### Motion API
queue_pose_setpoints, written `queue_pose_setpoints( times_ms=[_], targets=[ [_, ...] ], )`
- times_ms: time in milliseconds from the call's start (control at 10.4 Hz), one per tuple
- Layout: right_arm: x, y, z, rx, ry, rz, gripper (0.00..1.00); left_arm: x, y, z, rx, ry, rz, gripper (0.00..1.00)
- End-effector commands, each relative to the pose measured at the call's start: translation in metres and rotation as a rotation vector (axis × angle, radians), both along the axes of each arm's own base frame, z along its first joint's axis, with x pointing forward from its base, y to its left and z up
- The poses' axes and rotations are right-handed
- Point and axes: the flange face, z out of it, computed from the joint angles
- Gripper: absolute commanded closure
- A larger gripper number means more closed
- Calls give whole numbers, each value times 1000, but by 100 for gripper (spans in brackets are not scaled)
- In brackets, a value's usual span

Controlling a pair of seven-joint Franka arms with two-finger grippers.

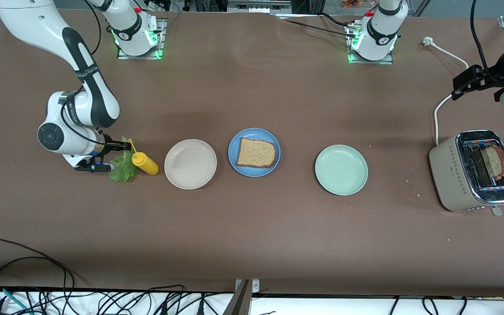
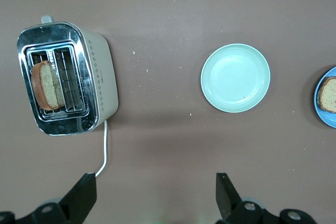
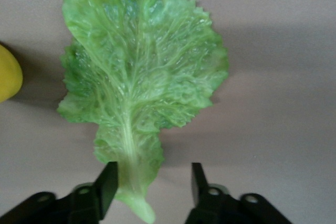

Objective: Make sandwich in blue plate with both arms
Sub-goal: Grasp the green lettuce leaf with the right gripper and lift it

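On the blue plate (image 1: 235,144), mid-table, lies one brown bread slice (image 1: 256,153). Another slice (image 1: 495,161) stands in the toaster (image 1: 453,173). The green lettuce leaf (image 1: 123,169) lies flat on the table at the right arm's end, beside the yellow bottle. My right gripper (image 1: 113,158) is low at the leaf, and in the right wrist view its jaws (image 3: 155,182) stand open around the stem of the lettuce (image 3: 139,72), one finger against it and a gap at the other. My left gripper (image 1: 461,87) hangs open and empty (image 2: 156,192) over bare table near the toaster (image 2: 100,77).
A yellow squeeze bottle (image 1: 145,164) lies near the lettuce. A beige plate (image 1: 190,164) and a pale mint-green plate (image 1: 341,169) flank the blue one. The toaster's white cord (image 1: 442,105) runs past the left gripper to a plug lying on the table. Crumbs dot the table near the toaster.
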Motion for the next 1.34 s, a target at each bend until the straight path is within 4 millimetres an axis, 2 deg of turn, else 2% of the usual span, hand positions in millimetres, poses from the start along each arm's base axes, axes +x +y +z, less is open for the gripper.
queue_pose_setpoints(
  times_ms=[0,192,287,383,479,575,670,766,958,1245],
  targets=[
    [1,11,-1,15,-8,30,97,-5,9,18,75,-28,13,0],
    [2,12,0,16,-9,29,100,-6,9,30,90,-53,11,0],
    [4,13,9,17,-15,32,100,-7,6,32,76,-52,18,0],
    [13,13,28,20,-32,39,100,-8,7,32,72,-48,17,0],
    [23,15,56,23,-23,34,100,-7,7,31,63,-46,18,0],
    [38,14,89,26,0,35,100,-7,7,31,62,-46,18,0],
    [56,15,135,28,20,30,100,-7,7,31,64,-45,20,0],
    [67,13,169,30,20,29,100,-7,6,31,64,-45,19,0],
    [78,14,207,33,-1,32,100,-7,7,31,62,-45,17,0],
    [82,18,240,23,-9,47,100,-7,6,31,64,-45,19,0]
  ],
)
